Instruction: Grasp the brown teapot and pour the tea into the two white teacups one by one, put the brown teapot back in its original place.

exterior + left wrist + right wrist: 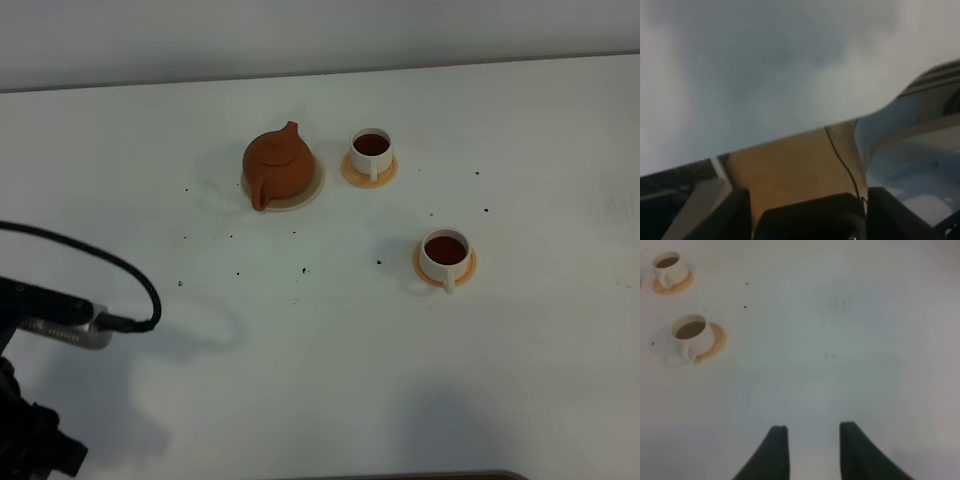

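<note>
The brown teapot [278, 165] stands upright on its pale beige coaster [313, 190] at the back middle of the table, spout pointing away. Two white teacups on orange saucers hold dark tea: one [371, 152] just right of the teapot, one [444, 256] nearer and further right. Both show in the right wrist view [690, 332] [667, 265]. My right gripper [812, 432] is open and empty over bare table, well away from the cups. My left gripper [807, 220] is back at the table's front left edge, fingers apart, holding nothing.
The left arm [30, 310] and its black cable [130, 275] lie over the table's front left corner. Small dark specks [302, 268] are scattered on the white table [300, 380] between teapot and cups. The left wrist view looks past the table edge [790, 135] to the floor.
</note>
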Controlling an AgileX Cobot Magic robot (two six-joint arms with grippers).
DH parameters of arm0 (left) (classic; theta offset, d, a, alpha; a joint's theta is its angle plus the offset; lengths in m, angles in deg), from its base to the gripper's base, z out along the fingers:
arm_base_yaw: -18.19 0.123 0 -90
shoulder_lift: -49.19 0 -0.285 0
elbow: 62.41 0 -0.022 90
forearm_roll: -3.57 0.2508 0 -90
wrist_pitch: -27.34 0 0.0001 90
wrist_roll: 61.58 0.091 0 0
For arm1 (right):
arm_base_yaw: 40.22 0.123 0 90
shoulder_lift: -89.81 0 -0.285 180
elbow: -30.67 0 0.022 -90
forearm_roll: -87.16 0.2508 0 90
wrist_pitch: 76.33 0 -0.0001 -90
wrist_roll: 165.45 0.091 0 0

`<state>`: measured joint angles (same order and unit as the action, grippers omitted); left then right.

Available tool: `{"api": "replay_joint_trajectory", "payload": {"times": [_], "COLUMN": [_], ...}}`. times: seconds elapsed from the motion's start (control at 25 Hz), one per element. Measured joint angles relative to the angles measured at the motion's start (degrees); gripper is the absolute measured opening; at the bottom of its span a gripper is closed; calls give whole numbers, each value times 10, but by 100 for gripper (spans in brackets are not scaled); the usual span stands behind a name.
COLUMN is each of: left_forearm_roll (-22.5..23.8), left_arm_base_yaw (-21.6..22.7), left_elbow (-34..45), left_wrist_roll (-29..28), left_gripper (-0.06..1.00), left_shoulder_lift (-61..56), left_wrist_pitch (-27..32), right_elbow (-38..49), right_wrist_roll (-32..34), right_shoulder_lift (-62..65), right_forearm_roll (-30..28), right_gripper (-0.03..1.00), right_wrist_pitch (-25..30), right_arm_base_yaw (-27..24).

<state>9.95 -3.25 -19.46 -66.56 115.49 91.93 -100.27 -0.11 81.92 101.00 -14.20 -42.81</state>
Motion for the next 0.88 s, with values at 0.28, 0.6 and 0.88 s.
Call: {"api": "replay_joint_trajectory", "payload": {"times": [0.28,0.6,0.88], "left_forearm_roll": [-21,-21,-18], "left_arm_base_yaw": [0,0,1], "left_elbow": [45,48,48], "left_wrist_roll": [1,2,0], "left_gripper": [50,50,50], "left_shoulder_lift": [-80,-141,-210], "left_wrist_pitch": [-32,-33,-33], "right_elbow": [0,0,0], "right_wrist_roll": [0,0,0], "right_shoulder_lift": [0,0,0], "right_forearm_roll": [0,0,0], "right_gripper": [24,24,24], "right_wrist_pitch": [0,0,0], "right_arm_base_yaw": [0,0,0]}}
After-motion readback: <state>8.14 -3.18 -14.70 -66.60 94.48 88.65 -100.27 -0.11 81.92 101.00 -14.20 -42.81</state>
